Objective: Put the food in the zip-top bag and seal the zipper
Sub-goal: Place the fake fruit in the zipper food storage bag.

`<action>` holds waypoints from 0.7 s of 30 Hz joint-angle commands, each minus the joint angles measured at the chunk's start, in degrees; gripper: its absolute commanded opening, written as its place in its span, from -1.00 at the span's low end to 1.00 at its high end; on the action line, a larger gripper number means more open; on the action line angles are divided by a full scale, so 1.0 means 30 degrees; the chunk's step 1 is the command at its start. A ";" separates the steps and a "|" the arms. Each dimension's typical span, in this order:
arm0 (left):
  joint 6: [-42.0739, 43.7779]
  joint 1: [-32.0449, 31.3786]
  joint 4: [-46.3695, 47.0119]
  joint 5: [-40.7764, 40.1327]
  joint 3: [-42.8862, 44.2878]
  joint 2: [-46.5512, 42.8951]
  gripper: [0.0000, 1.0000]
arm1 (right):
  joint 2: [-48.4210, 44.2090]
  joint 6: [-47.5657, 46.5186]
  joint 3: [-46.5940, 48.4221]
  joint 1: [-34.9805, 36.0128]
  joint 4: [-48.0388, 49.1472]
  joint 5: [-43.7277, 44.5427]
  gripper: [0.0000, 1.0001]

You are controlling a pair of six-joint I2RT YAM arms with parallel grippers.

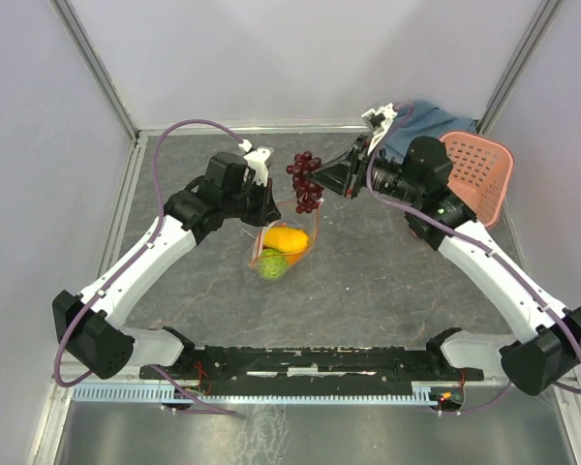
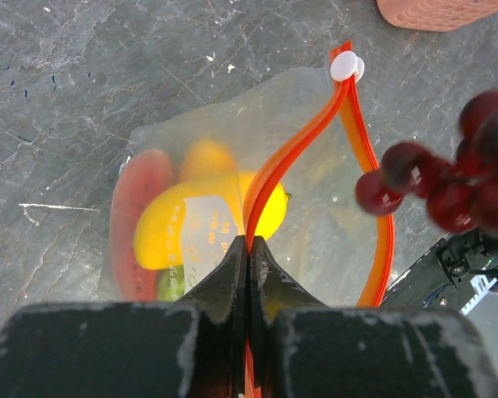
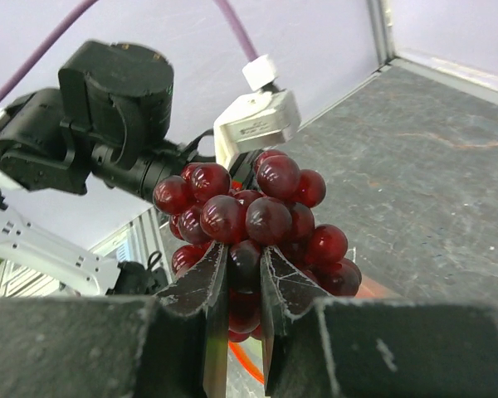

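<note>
My right gripper (image 3: 242, 249) is clenched on the dark purple grapes (image 3: 249, 211), pinching the bunch low down at the centre of the right wrist view, with the cluster bulging above the fingers. My left gripper (image 2: 247, 245), at the bottom centre of the left wrist view, is pinched tight on the zipper (image 2: 303, 137). It holds one lip of the zip-top bag (image 2: 315, 207) so that the mouth gapes. The red-orange strip curves away to its white end piece (image 2: 346, 65) at the upper right.

Through the clear plastic, left of centre, I see the yellow oblong fruit (image 2: 170, 228), the watermelon wedge (image 2: 137, 207), the green fruit and the orange fruit (image 2: 206, 157) already inside. In the overhead view the grapes hang in the air at mid-frame, just above the bag's open mouth, and the bag rests on the table (image 1: 368, 291).

By my reckoning four foods are bagged. The grapes have yet to go in, and the zipper is not yet sealed.

The pink basket (image 1: 479, 174) and blue-grey cloth (image 1: 431, 121) sit at the upper right, close together.
</note>
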 commanded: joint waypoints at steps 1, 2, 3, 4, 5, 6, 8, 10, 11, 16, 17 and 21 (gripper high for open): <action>0.0558 0.0103 0.1073 0.0678 0.0036 -0.0603 -0.95 | 0.0175 0.0037 -0.1192 0.0822 0.4319 -0.1608 -0.96; 0.0554 0.0082 0.1083 0.0717 0.0023 -0.0616 -0.95 | 0.0341 -0.0167 -0.1501 0.0958 0.4698 -0.1808 -0.96; 0.0543 0.0083 0.1095 0.0782 0.0007 -0.0643 -0.95 | 0.0486 -0.0398 -0.1814 0.1026 0.5056 -0.2036 -0.96; 0.0530 0.0087 0.1111 0.0818 -0.0006 -0.0665 -0.95 | 0.0665 -0.0643 -0.2087 0.1082 0.5460 -0.2350 -0.96; 0.0529 0.0084 0.1154 0.0856 -0.0008 -0.0649 -0.95 | 0.0812 -0.0945 -0.2411 0.1107 0.5862 -0.2631 -0.96; 0.0536 0.0076 0.1159 0.0901 -0.0022 -0.0647 -0.95 | 0.0933 -0.1305 -0.2686 0.1147 0.6260 -0.2871 -0.97; 0.0529 0.0081 0.1145 0.0972 -0.0008 -0.0642 -0.94 | 0.1180 -0.2337 -0.3174 0.1203 0.6585 -0.3210 -0.96; 0.0543 0.0099 0.1145 0.1019 -0.0008 -0.0642 -0.95 | 0.1322 -0.3936 -0.3446 0.1235 0.6061 -0.3212 -0.96; 0.0545 0.0063 0.1165 0.1027 -0.0008 -0.0647 -0.95 | 0.1396 -0.4821 -0.3512 0.1236 0.5578 -0.3127 -0.96; 0.0529 0.0090 0.1146 0.1029 -0.0008 -0.0647 -0.95 | 0.1411 -0.7983 -0.3184 0.1226 0.3164 -0.2944 -0.96; 0.0530 0.0099 0.1132 0.1035 -0.0008 -0.0625 -0.95 | 0.1306 -0.8677 -0.3181 0.1220 0.2932 -0.2901 -0.96; 0.0529 0.0095 0.1117 0.1018 -0.0008 -0.0647 -0.95 | 0.1217 -1.0875 -0.3168 0.1227 0.1963 -0.3405 -0.96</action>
